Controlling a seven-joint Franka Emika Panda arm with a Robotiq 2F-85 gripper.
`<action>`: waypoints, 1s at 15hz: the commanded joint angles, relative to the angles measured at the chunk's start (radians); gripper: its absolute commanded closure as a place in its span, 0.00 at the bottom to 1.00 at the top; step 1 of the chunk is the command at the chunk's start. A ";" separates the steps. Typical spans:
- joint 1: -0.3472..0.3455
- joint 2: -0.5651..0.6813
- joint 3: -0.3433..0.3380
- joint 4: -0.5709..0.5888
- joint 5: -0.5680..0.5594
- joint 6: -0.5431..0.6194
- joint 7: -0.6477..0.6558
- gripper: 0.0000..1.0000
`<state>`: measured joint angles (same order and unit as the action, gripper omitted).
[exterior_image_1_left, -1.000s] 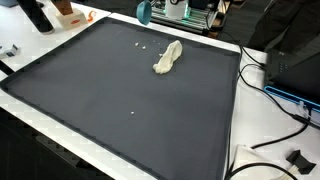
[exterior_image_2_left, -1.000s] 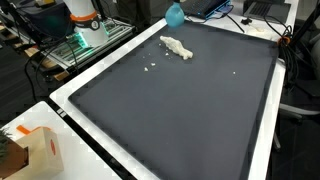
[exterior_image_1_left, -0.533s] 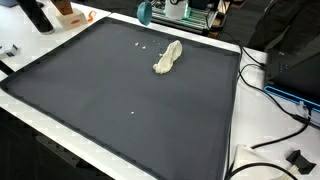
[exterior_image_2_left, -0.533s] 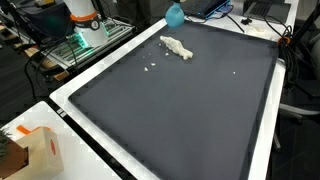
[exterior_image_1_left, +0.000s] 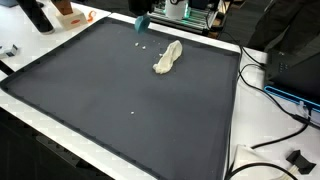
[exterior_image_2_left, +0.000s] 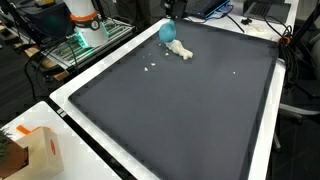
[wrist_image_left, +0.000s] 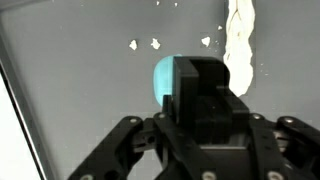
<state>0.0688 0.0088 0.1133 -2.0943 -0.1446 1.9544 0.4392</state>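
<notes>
Gripper (wrist_image_left: 203, 92) holds teal object (wrist_image_left: 163, 78) — cream cloth (wrist_image_left: 240, 48), crumbs (wrist_image_left: 155, 44) nearby.

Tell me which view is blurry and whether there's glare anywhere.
Wrist view: soft all over, the gripper a dark out-of-focus mass covering part of the teal object, the mat washed out to pale grey. In both exterior views: teal object slightly smeared, white rag fairly crisp, mat evenly lit, no glare.

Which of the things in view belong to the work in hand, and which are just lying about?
In hand: gripper, the teal round object it grips, twisted white cloth nearby.
Lying about: white crumbs, black mat, orange-and-white box.
</notes>
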 joint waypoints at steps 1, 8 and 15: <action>0.031 0.059 0.001 0.038 -0.136 -0.063 0.212 0.75; 0.088 0.179 -0.008 0.105 -0.287 -0.176 0.420 0.75; 0.138 0.274 -0.018 0.165 -0.362 -0.253 0.480 0.75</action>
<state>0.1726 0.2408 0.1108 -1.9679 -0.4579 1.7584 0.8912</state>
